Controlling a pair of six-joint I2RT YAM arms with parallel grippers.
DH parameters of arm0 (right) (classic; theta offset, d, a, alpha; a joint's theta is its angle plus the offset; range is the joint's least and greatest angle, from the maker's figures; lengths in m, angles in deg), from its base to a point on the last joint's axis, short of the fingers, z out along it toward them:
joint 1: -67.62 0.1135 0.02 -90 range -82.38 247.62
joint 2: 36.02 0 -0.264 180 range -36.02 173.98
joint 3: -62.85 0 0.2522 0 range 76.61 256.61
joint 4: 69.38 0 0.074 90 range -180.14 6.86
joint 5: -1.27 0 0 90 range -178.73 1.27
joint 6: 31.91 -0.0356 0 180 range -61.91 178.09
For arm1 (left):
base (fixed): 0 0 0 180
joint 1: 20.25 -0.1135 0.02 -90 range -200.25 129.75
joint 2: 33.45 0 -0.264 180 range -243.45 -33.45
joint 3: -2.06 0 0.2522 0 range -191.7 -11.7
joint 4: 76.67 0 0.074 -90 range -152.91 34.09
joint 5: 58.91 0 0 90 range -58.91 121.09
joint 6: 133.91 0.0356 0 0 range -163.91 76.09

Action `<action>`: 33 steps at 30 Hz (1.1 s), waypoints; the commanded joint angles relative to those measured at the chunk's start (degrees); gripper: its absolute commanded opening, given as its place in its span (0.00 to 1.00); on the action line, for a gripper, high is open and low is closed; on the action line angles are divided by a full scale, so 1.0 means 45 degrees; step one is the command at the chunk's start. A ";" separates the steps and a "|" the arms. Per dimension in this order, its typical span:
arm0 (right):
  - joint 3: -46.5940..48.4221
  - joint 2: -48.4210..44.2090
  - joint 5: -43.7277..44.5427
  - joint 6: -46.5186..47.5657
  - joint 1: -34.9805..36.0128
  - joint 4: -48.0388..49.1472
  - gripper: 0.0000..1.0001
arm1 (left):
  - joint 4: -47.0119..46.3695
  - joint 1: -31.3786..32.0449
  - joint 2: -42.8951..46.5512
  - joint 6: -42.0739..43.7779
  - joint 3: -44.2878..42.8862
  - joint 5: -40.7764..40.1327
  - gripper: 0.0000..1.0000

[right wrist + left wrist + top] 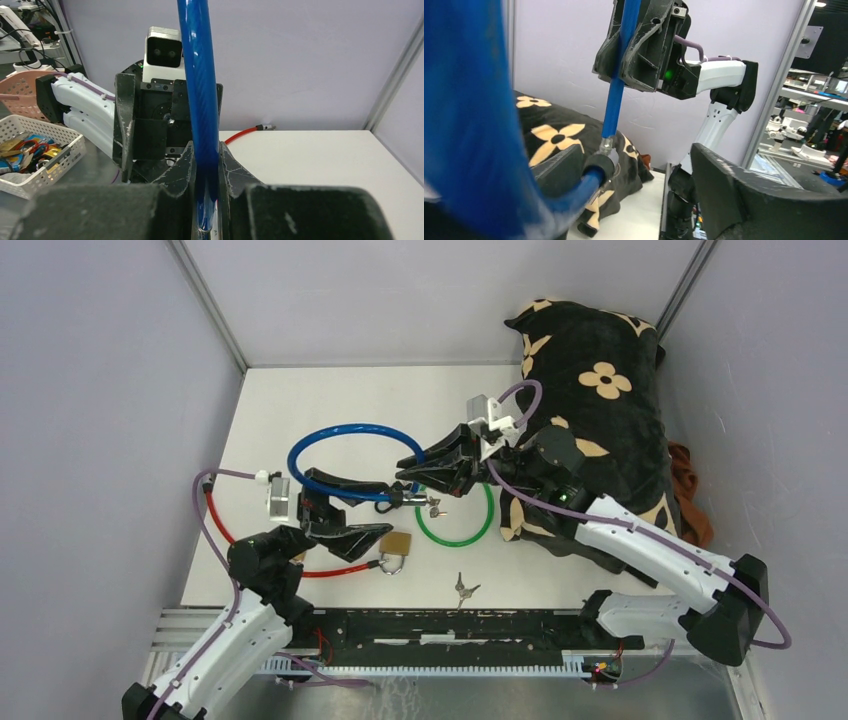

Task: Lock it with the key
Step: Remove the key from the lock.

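1. The right claw (408, 472) is gripping the blue cable lock (352, 427). In the right wrist view the cable is running up between both fingers with no gap showing. The loop is sitting over the middle of the counter (290, 390), and the claw is biting it at about its 3 o'clock side.
2. The left claw (388, 512) is standing wide open at the loop's 6 o'clock. The cable is lying against one finger only, so nothing is being clamped there.
3. The lock's black end piece (600, 163) is showing in the left wrist view, just beside that finger. In the top view a small bunch of keys (432, 506) is lying just to the 3 o'clock of it. Whether a key is sitting in the keyhole is too small to tell.
4. The step in hand is probably steadying the lock head so the key can be turned. The left claw should be closing on the end piece itself, not on the springy cable, so that the head is not twisting along with the key.
5. The right claw would then be releasing the cable and taking the key squarely by its bow, turning it without pulling outward.
6. The coiled cable is likely storing some spring, so letting go of it fast is risking a swing of the head.
7. A spare pair of keys (462, 590) is lying near the counter's 6 o'clock edge. A brass padlock (396, 544) on a red cable (330, 573) is lying at their 10 o'clock.
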 commanded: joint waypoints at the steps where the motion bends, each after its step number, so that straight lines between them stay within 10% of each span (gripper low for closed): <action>1: 0.1215 0.0501 0.0707 0.0071 0.0645 0.1182 0.00 | -0.1618 0.0277 0.0193 -0.0269 0.0446 -0.1161 0.70; 8: 0.2172 0.1535 0.0970 0.0166 0.1431 0.1191 0.00 | -0.1859 0.0276 0.0996 -0.0484 0.1145 -0.2572 0.12; 11: 0.2241 0.1647 0.1179 0.0067 0.1495 0.1382 0.00 | -0.1699 0.0272 0.1281 -0.0380 0.1318 -0.2976 0.13; 15: 0.2530 0.1868 0.1121 -0.0044 0.1529 0.1559 0.00 | -0.1580 0.0279 0.1270 -0.0396 0.1482 -0.3621 0.50; 18: 0.2627 0.1829 0.1080 0.0089 0.1535 0.1587 0.00 | -0.1463 0.0270 0.1274 -0.0208 0.1580 -0.3873 0.54; 24: 0.2554 0.1729 0.0916 0.0122 0.1532 0.1645 0.00 | -0.1684 0.0236 0.1394 0.0056 0.1558 -0.4080 0.04; 30: 0.2545 0.2131 0.0608 0.0088 0.1535 0.1515 0.00 | -0.2008 0.0212 0.1269 -0.0108 0.1529 -0.4114 0.02; 33: 0.2658 0.2264 -0.0011 0.1024 0.1516 0.0685 0.47 | -0.2234 0.0213 0.1418 0.0050 0.1518 -0.4464 0.02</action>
